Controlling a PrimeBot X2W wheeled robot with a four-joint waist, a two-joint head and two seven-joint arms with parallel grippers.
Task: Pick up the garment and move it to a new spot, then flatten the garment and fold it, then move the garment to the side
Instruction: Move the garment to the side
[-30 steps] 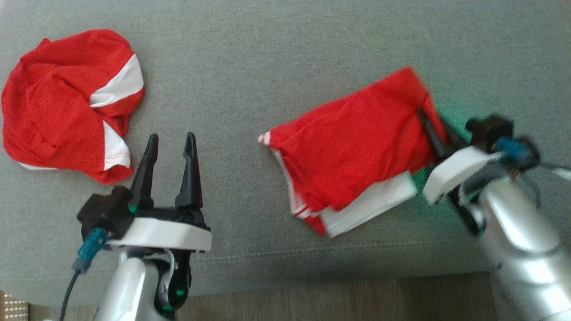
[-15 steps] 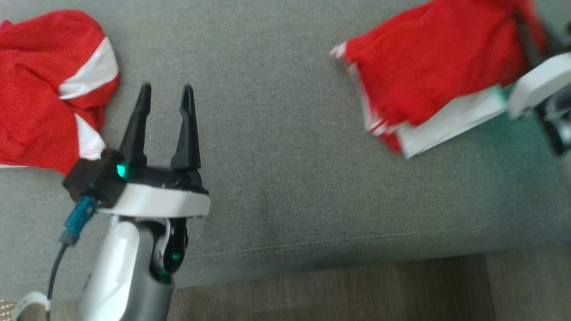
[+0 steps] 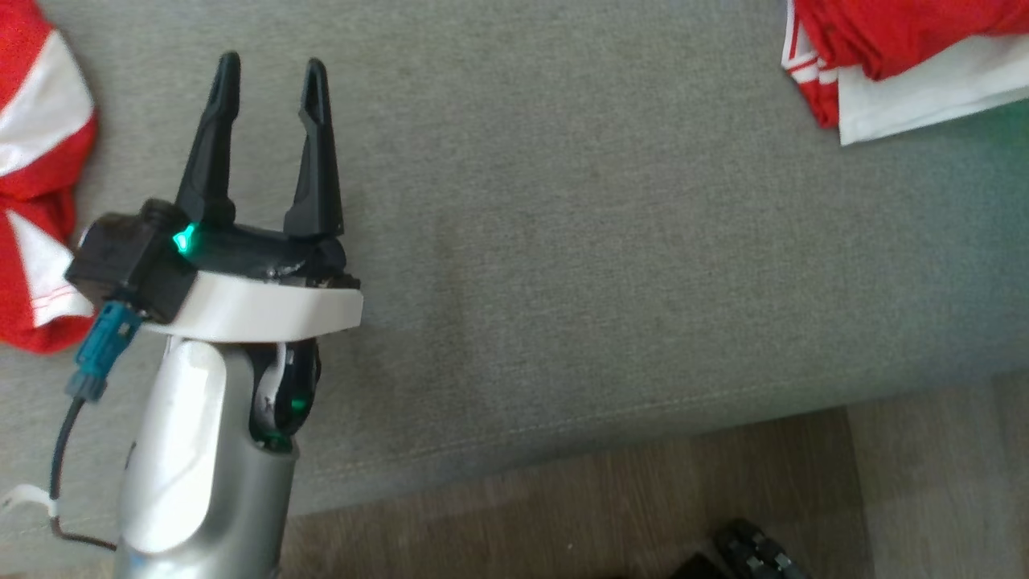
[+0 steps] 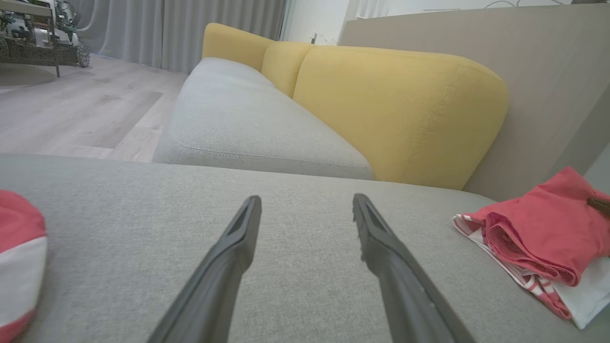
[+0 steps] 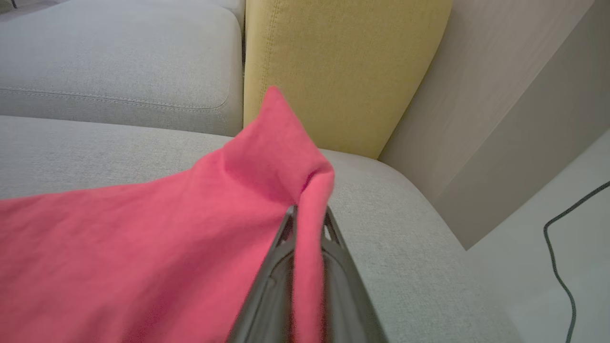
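Observation:
The folded red and white garment (image 3: 900,56) lies on the grey sofa seat (image 3: 563,225) at the top right of the head view; in the left wrist view it (image 4: 538,238) sits at the right. My right gripper (image 5: 307,216) is shut on a fold of the garment's red cloth (image 5: 200,224), which drapes over its fingers. My left gripper (image 3: 269,72) hovers over bare seat with its fingers (image 4: 238,247) open and nothing between them.
A second, crumpled red and white garment (image 3: 36,185) lies at the left edge of the seat. Yellow back cushions (image 4: 395,109) and a beige wall panel (image 5: 500,95) stand behind. The seat's front edge meets wooden floor (image 3: 603,515).
The head view has swung, so the crumpled garment slid toward the left frame edge, and my right gripper has carried the folded garment to the right. The right gripper, with the folded garment, has left the head view at the top right.

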